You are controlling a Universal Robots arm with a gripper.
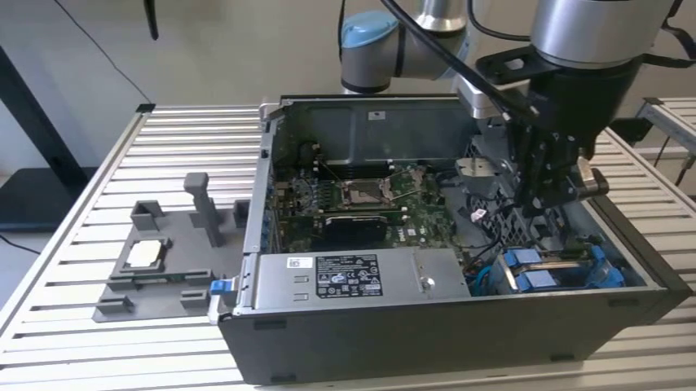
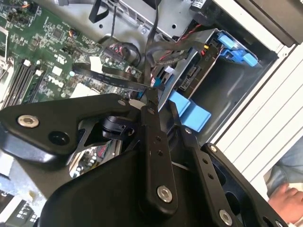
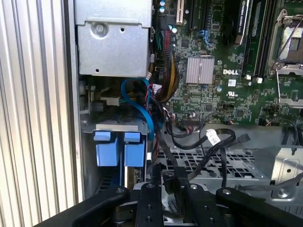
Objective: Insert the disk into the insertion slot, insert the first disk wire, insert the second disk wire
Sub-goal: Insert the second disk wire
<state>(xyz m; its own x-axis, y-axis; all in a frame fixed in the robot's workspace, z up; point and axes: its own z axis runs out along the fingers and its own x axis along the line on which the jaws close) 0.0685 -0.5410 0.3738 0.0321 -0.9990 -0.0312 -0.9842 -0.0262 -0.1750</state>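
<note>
At the exterior view's right inside the open dark-grey metal computer case (image 1: 435, 342), the silver-grey, blue-framed disk (image 1: 549, 273) sits in the grey cage slot (image 3: 89, 137). The black gripper (image 3: 169, 187), still part open around a thin black wire (image 3: 163, 146), should align its plug squarely and press gently.

The exterior view looks down at an angle over the whole open computer case (image 1: 435, 342) on the slatted table (image 1: 196, 138). Both wrist views sit close inside the case, sharing the blue-edged insertion slot (image 2: 194, 111) (image 3: 117, 146) and the motherboard (image 2: 52, 47) (image 3: 213, 94).
</note>
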